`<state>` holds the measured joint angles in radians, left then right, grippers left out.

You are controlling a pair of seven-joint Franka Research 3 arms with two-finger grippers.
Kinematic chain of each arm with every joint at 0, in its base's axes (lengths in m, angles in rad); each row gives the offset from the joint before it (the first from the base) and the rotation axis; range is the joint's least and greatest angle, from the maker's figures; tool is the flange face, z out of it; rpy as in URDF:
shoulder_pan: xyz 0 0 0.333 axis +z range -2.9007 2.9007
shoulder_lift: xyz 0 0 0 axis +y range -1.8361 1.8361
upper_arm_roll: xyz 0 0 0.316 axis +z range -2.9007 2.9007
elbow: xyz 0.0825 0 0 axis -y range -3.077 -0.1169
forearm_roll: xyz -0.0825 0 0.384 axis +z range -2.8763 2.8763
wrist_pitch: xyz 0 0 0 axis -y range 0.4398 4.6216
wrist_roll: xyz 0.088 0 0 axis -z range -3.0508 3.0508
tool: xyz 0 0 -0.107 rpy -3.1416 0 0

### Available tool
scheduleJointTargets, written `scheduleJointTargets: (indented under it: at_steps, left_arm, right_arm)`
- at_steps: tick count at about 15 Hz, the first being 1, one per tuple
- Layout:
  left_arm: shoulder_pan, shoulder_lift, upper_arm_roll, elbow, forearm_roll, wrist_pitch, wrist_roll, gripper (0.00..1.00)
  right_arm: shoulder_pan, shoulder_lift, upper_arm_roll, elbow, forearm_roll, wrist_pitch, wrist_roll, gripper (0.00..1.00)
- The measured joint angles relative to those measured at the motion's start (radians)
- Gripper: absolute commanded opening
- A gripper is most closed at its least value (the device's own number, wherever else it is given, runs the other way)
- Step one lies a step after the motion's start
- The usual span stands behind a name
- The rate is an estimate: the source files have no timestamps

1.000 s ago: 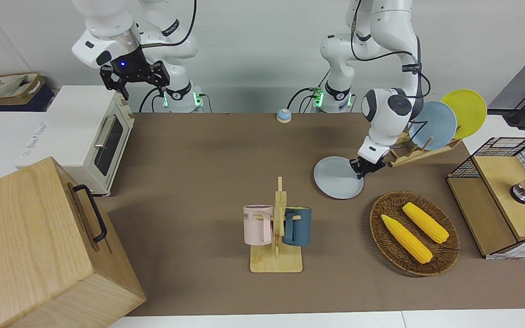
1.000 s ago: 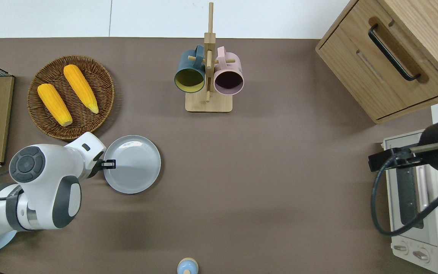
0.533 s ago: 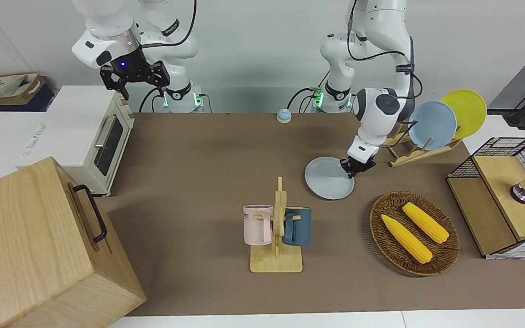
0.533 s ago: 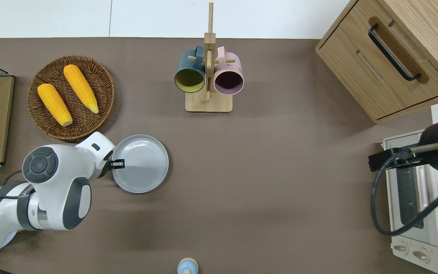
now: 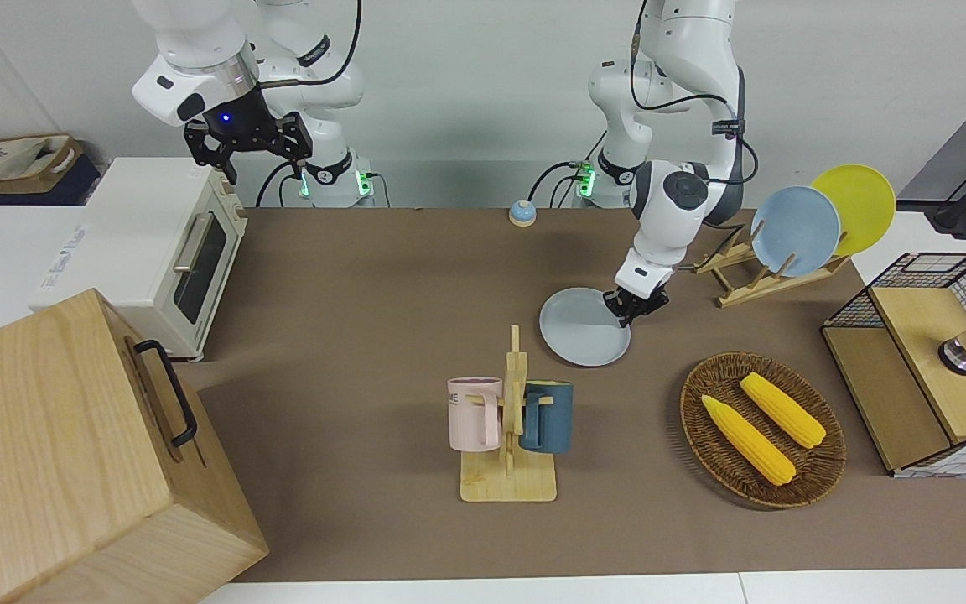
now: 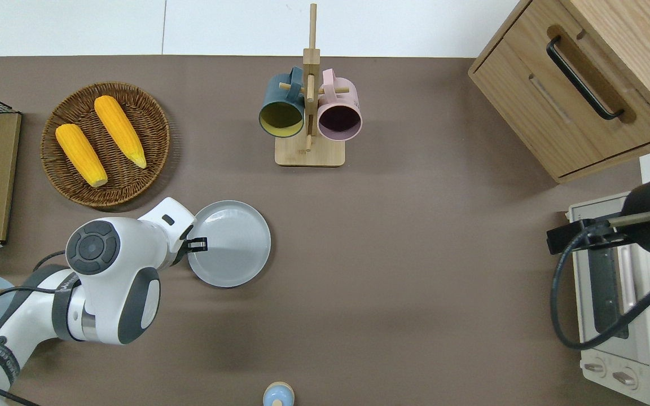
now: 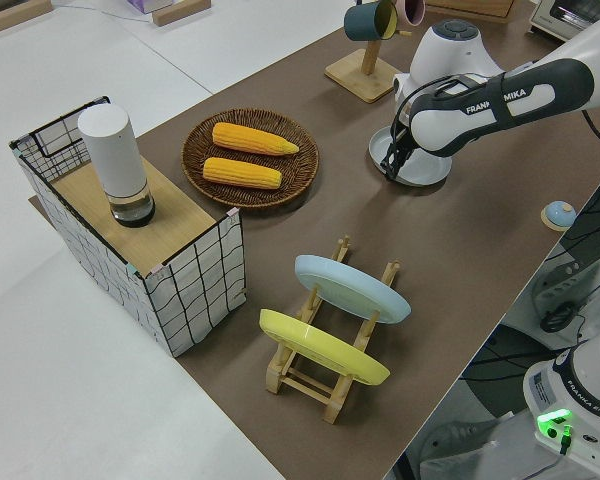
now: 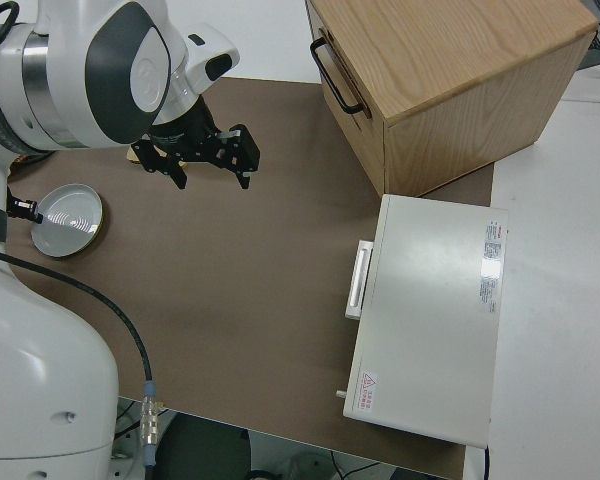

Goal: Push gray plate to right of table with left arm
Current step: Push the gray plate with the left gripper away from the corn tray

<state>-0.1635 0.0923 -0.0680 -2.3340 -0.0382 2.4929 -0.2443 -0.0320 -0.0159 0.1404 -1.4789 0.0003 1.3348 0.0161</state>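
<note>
The gray plate [image 5: 579,329] lies flat on the brown table [image 5: 366,319], between the wicker basket and the mug rack and a little nearer to the robots. It also shows in the overhead view [image 6: 235,243] and the left side view [image 7: 425,168]. My left gripper [image 5: 627,309] is low at the plate's rim on the left arm's end, fingers shut, tips touching the rim [image 6: 197,244]. It holds nothing. My right gripper [image 5: 248,144] is parked and open.
A mug rack [image 6: 309,113] with a pink and a dark blue mug stands farther from the robots than the plate. A wicker basket [image 6: 150,121] holds two corn cobs. A dish rack [image 5: 772,281] holds sky-blue and yellow plates. A wooden cabinet [image 5: 72,453] and a toaster oven [image 5: 156,243] stand at the right arm's end.
My left gripper has moved toward the right arm's end of the table, and the gray plate has slid that way with it, away from the dish rack and basket.
</note>
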Motion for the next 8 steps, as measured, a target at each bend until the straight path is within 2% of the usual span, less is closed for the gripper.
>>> scheduleJointTargets:
  at_steps: [8]
  left_arm:
    - [-0.088, 0.016, -0.002, 0.018, 0.000, 0.006, -0.083, 0.00]
  right_arm:
    - [0.000, 0.000, 0.000, 0.000, 0.000, 0.000, 0.000, 0.983]
